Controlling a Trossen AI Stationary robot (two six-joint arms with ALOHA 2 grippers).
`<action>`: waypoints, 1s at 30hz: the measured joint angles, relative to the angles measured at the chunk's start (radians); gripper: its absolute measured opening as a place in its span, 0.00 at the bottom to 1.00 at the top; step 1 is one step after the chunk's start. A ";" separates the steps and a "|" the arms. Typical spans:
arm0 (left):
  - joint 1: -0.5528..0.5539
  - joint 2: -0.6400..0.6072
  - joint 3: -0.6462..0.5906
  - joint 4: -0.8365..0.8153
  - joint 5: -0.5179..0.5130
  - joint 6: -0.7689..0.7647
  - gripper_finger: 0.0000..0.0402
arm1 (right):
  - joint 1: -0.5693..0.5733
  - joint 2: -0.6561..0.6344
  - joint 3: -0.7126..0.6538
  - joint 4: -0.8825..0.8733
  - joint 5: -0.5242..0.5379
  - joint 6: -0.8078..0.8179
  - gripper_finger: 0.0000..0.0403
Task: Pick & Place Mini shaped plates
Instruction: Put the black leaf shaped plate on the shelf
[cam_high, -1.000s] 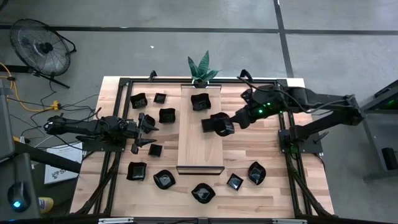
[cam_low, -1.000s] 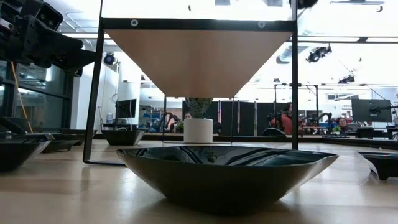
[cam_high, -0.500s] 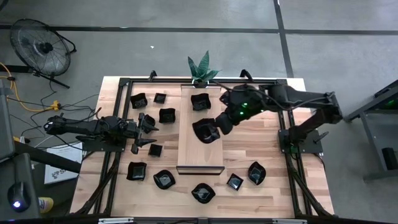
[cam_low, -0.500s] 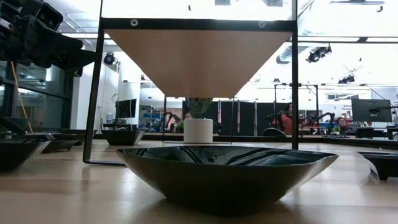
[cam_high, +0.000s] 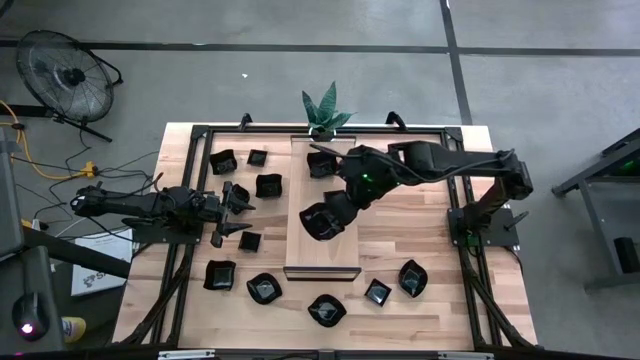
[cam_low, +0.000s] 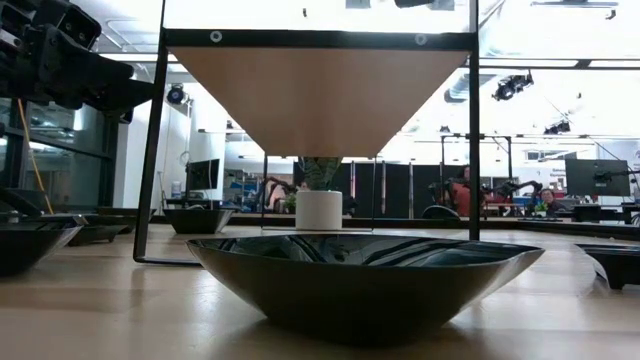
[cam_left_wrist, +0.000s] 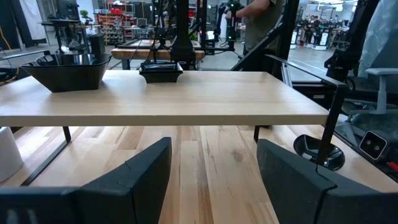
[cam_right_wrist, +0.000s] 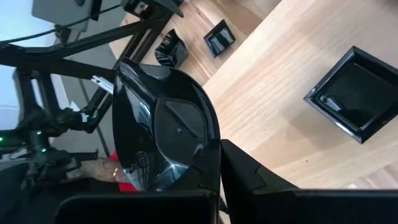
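Carried plate (cam_high: 318, 222): glossy black mini dish, pinched by its rim in the right gripper (cam_high: 335, 210), hanging over the wooden board (cam_high: 322, 250) a little past its middle. In the right wrist view the plate (cam_right_wrist: 163, 143) sits tilted on edge between the fingers, hollow side toward the camera, not level.

Key relation: plate sticks out at about 7 o'clock from the right gripper, board surface directly beneath, so I judge the next move is a straight lowering plus levelling. Height above the board can't be read from overhead. One square plate (cam_high: 321, 163) already sits at the board's 12 o'clock end, well apart from the drop spot.

Left gripper (cam_high: 236, 210) waits over the desk (cam_high: 420, 240) at 9 o'clock, fingers spread wide, holding nothing; the right arm is clearly the nearer one.

Loose plates lie at 6 o'clock (cam_high: 326, 309) and 10 o'clock (cam_high: 268, 185). Low view is blocked by one near plate (cam_low: 365, 280); the carried one is not visible there.
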 joint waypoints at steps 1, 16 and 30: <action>0.000 0.000 0.000 0.000 0.000 0.000 0.58 | 0.000 0.002 0.000 -0.001 0.004 -0.002 0.00; 0.000 0.000 0.000 0.000 0.000 0.000 0.58 | 0.000 0.033 0.000 -0.074 0.114 -0.026 0.00; 0.000 0.000 0.000 0.000 0.000 0.000 0.58 | 0.011 0.120 -0.002 -0.094 0.111 -0.034 0.00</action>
